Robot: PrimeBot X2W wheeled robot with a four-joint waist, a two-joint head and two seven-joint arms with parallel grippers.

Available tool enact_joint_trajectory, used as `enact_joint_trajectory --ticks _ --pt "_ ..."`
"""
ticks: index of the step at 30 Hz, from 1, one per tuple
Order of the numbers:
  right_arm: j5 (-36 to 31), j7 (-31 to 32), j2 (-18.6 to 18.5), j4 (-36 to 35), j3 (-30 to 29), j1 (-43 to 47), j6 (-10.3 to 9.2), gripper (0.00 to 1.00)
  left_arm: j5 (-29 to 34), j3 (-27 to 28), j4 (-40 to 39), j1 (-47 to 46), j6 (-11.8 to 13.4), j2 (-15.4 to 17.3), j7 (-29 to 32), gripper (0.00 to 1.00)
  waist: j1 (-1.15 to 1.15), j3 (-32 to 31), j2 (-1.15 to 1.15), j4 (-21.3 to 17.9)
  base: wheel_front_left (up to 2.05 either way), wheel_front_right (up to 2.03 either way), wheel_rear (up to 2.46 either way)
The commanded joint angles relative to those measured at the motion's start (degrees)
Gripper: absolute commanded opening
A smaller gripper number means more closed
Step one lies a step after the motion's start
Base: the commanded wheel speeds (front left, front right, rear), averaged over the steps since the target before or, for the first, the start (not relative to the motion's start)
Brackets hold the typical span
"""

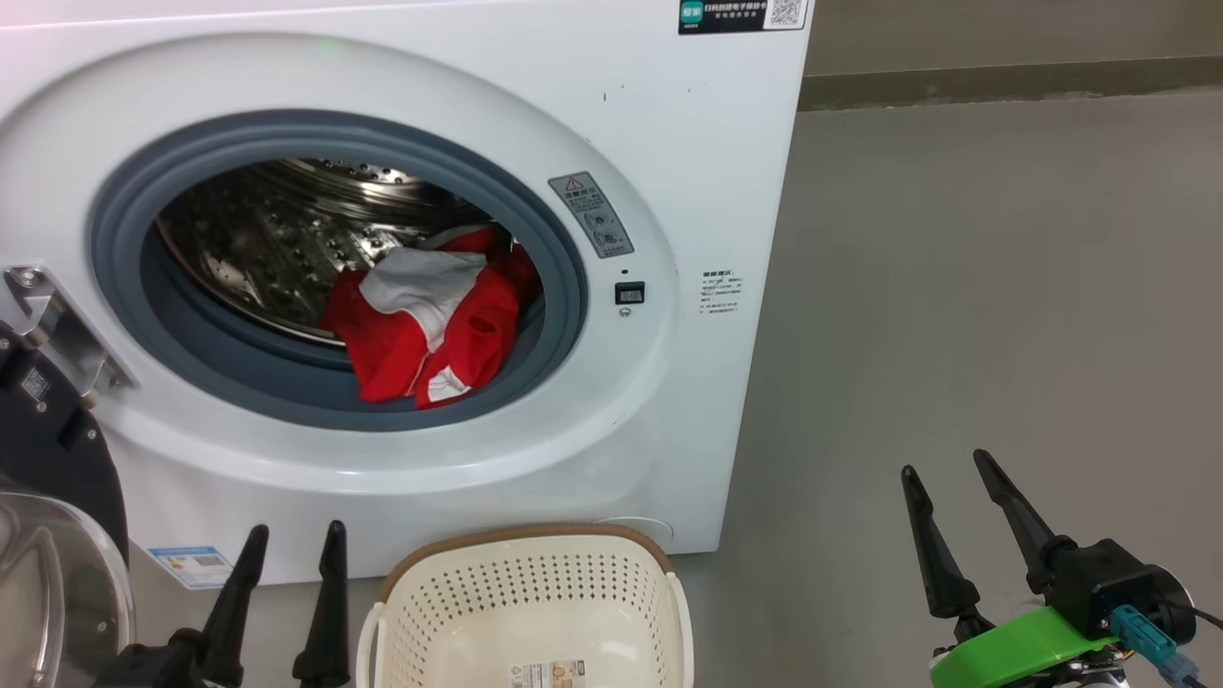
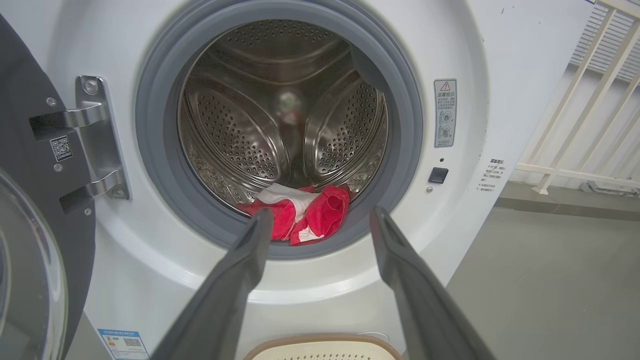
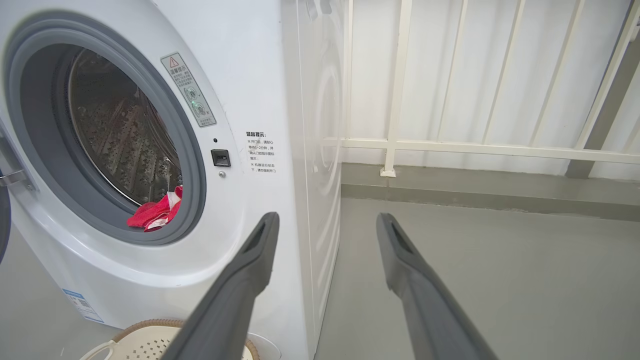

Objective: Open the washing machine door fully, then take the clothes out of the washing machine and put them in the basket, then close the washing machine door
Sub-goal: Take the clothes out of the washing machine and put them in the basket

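The washing machine stands before me with its door swung wide open to the left, black rim and glass bowl at the lower left. Red and white clothes lie in the steel drum against the lower right of the grey ring; they also show in the wrist views. The cream basket sits on the floor in front of the machine, with a paper label inside. My left gripper is open, low, left of the basket. My right gripper is open over the floor to the right.
Grey floor stretches to the right of the machine. A white railing and pale wall run behind the machine's right side. The door's metal hinge juts from the machine front on the left.
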Motion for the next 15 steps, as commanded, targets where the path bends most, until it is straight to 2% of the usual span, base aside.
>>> enact_joint_trajectory --ticks 1,15 --pt "-0.5 -0.4 -0.4 -1.3 1.4 -1.7 0.36 1.0 -0.1 1.6 -1.0 -2.5 -0.1 0.9 -0.6 1.0 0.0 0.2 0.0 0.1 0.0 0.0 0.0" --pt "-0.9 -0.4 -0.4 -2.0 1.3 -2.4 0.36 1.0 -1.4 1.6 0.1 -4.3 0.7 0.2 -0.5 1.0 0.0 3.3 0.0 0.9 0.0 0.0 0.0"
